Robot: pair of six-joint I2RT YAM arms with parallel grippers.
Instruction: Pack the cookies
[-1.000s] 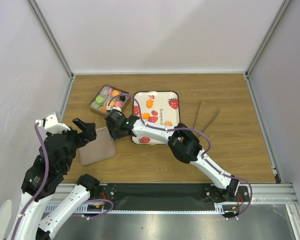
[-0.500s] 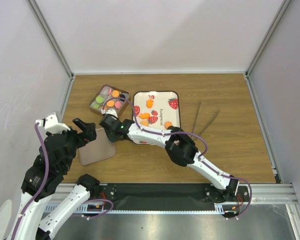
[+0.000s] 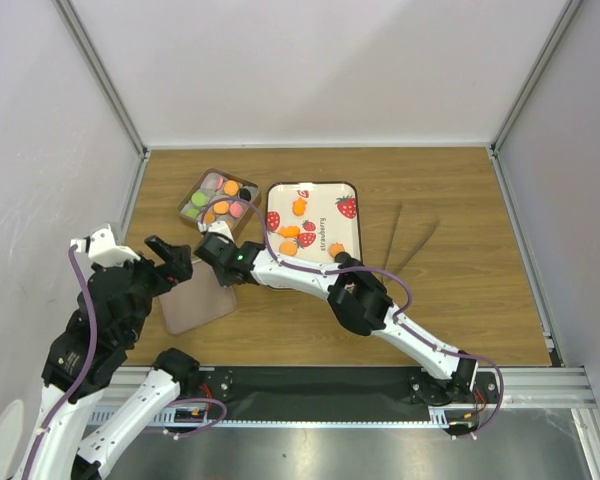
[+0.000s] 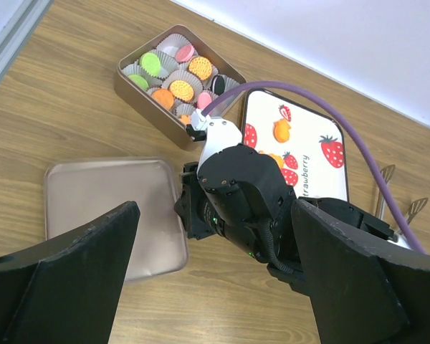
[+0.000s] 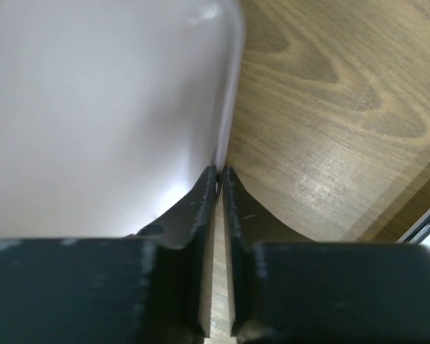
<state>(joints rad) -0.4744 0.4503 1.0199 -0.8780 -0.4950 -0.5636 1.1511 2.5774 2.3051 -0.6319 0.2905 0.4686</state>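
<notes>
Right pincer point(image 5: 219, 172) shifted left, wrist view shows lid point(image 5: 93, 107) pinched

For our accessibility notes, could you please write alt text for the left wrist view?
The right gripper meets the edge of a flat pinkish lid on the wooden table, framed by the open left gripper. Behind sit a tin of colourful cookies and a strawberry-print tray.
</notes>
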